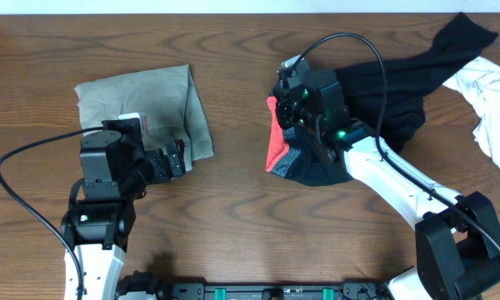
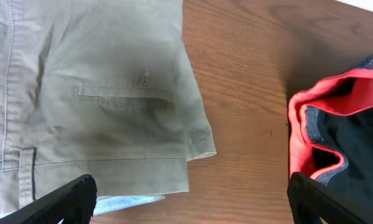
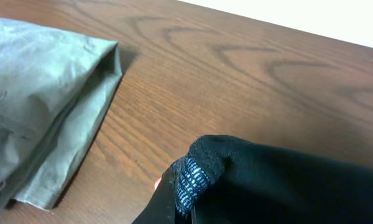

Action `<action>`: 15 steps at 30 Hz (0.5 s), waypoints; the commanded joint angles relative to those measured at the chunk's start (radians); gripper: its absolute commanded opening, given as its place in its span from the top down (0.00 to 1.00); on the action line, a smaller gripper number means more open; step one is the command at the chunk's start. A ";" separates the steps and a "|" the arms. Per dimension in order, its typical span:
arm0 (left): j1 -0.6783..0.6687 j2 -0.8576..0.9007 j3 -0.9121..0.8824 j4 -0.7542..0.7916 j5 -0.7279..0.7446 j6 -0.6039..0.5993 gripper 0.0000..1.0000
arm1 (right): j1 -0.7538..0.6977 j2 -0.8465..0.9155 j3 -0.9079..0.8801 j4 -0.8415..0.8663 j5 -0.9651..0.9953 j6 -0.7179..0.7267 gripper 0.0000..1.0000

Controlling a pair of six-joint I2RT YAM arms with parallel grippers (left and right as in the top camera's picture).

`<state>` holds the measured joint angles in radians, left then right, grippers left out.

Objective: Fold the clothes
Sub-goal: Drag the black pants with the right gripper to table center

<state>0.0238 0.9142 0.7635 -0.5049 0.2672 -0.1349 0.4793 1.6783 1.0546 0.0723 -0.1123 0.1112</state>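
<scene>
Your right gripper [image 1: 293, 107], at the centre of the overhead frame, is clamped on the dark garment [image 1: 383, 92]. Its long axis runs from there to the upper right. Your left gripper [image 1: 173, 158] is spread and empty, farther off beside the folded khaki trousers [image 1: 142, 104] at left.

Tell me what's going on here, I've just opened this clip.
Two robot arms are folding clothes. A pair of khaki trousers already lies folded on the left, with the left gripper open beside its near edge. The right gripper appears to pinch a dark garment with red lining, which is bunched mid-table and not yet folded. White clothes wait at the right edge.
</scene>
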 commanded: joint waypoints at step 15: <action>-0.004 0.041 0.024 0.015 0.022 -0.009 0.02 | 0.011 0.175 0.010 0.288 0.085 0.057 0.01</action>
<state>0.0242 0.9478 0.7650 -0.4908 0.2684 -0.1349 0.4793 1.8328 1.0595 0.3794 -0.0208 0.1421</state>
